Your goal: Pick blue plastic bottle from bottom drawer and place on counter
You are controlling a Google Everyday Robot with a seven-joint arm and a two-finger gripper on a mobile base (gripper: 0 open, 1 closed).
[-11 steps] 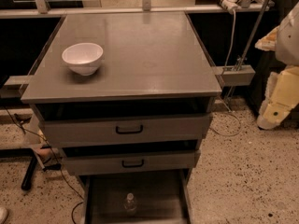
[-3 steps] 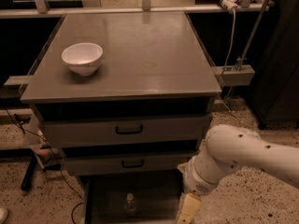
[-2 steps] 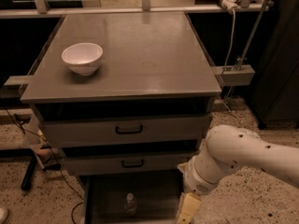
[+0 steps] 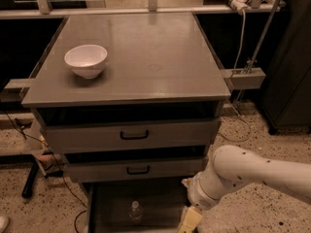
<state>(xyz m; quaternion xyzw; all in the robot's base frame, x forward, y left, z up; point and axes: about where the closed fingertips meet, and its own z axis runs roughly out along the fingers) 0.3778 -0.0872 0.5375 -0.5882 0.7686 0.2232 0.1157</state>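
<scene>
**Gripper low beside the open drawer, bottle standing inside**

Camera view: the counter (image 4: 146,57) fills the upper half, a smooth grey top with a thin front edge. A white bowl (image 4: 86,60) sits on its left side, upright, near the left edge. Under the counter are two grey drawer fronts (image 4: 131,136), one above the other, each with a black handle (image 4: 134,135) in the middle.

Below them the drawer (image 4: 109,200) is pulled out toward the camera, its dark floor showing and partly cut by the bottom edge. The bottle (image 4: 135,211) stands upright on that floor, about midway across, its white cap up. Nothing touches it.

The arm (image 4: 248,171) comes in from the right, white and rounded, bending down to a ribbed wrist at the right front corner of the cabinet. The gripper (image 4: 190,221) hangs from the wrist at the very bottom of the view, a pale tan piece just over the drawer's right side. It is to the right of the bottle and apart from it. Most of it runs out of view, so whether it is wide or narrow cannot be told. A speckled floor (image 4: 252,212) lies around the cabinet.
</scene>
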